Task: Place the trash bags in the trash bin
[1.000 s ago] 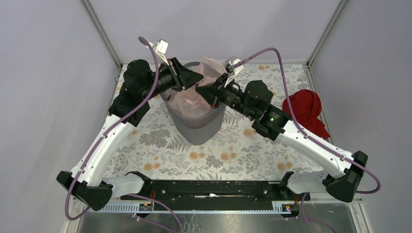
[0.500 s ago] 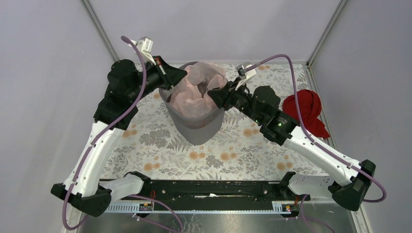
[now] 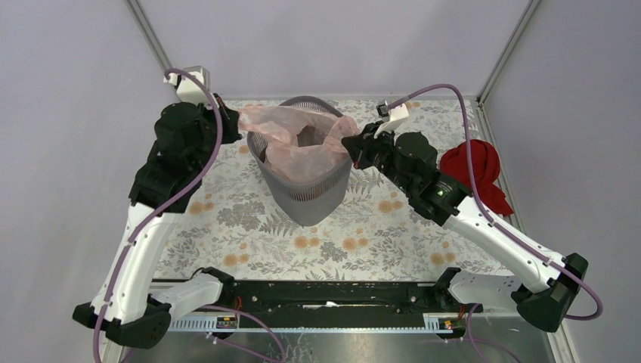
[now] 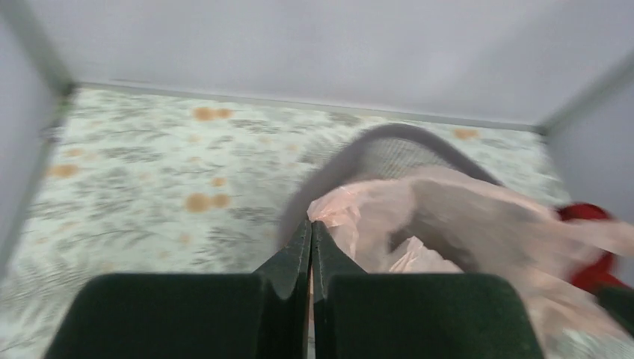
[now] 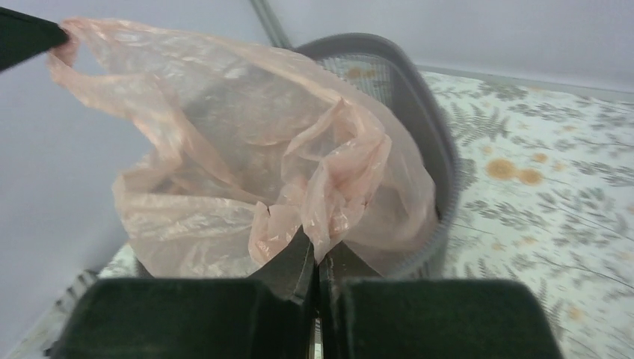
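Observation:
The pale-pink trash bag (image 3: 296, 138) hangs inside the dark-grey mesh trash bin (image 3: 306, 195), its mouth stretched wide over the rim. My left gripper (image 3: 240, 117) is shut on the bag's left edge, just outside the bin's left rim. My right gripper (image 3: 349, 145) is shut on the bag's right edge at the bin's right rim. In the left wrist view the left gripper (image 4: 311, 224) pinches the bag (image 4: 419, 224) beside the bin (image 4: 389, 146). In the right wrist view the right gripper (image 5: 317, 258) pinches the bag (image 5: 247, 157) in front of the bin (image 5: 426, 120).
A solid red cloth bundle (image 3: 478, 172) lies on the floral mat at the right, also seen in the left wrist view (image 4: 591, 247). Metal frame posts (image 3: 155, 49) stand at the back corners. The black arm rail (image 3: 325, 295) runs along the near edge.
Both grippers moved apart, left one leftward and right one rightward, each holding an edge. The bag's mouth went from bunched above the bin to stretched open across its rim.

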Robot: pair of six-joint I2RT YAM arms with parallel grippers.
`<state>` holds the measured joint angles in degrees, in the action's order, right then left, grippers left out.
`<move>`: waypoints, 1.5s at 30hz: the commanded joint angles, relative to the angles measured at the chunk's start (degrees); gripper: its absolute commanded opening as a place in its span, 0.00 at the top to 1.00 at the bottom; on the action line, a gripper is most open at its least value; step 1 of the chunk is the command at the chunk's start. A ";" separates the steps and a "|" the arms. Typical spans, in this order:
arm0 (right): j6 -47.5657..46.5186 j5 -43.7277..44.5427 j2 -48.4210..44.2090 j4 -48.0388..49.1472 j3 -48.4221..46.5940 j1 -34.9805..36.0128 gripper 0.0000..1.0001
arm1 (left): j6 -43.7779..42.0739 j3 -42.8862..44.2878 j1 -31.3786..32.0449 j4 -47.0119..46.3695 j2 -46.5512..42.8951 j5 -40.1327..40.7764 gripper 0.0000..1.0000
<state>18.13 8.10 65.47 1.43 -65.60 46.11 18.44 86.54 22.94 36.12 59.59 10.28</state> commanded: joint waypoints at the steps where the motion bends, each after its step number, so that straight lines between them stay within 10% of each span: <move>1: -6.43 11.59 -2.80 -7.40 -2.50 -0.23 1.00 | -8.18 3.09 -0.33 0.65 4.86 19.65 1.00; 6: -8.11 8.57 -4.79 -10.76 -3.05 -0.23 1.00 | -9.37 7.64 -0.48 2.53 10.14 21.10 0.93; 14: -4.04 -1.69 -4.92 -8.62 -3.22 -0.27 1.00 | -2.08 12.10 -0.53 10.85 1.97 12.42 0.02; 25: -3.71 -3.82 -6.18 -6.56 -3.03 -0.28 1.00 | 22.26 2.27 -0.53 1.27 -0.01 -9.04 0.01; 33: -2.15 -3.75 -8.07 -6.01 -1.81 -0.23 1.00 | 38.27 -5.79 -0.53 -9.89 1.86 -10.66 0.09; 45: -0.84 -4.69 -8.69 -6.22 -1.00 -0.23 1.00 | 31.80 -5.65 -0.57 -13.71 6.54 -3.11 0.42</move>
<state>16.62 3.51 58.24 -6.59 -66.52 46.00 54.98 78.28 22.59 27.38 64.66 3.95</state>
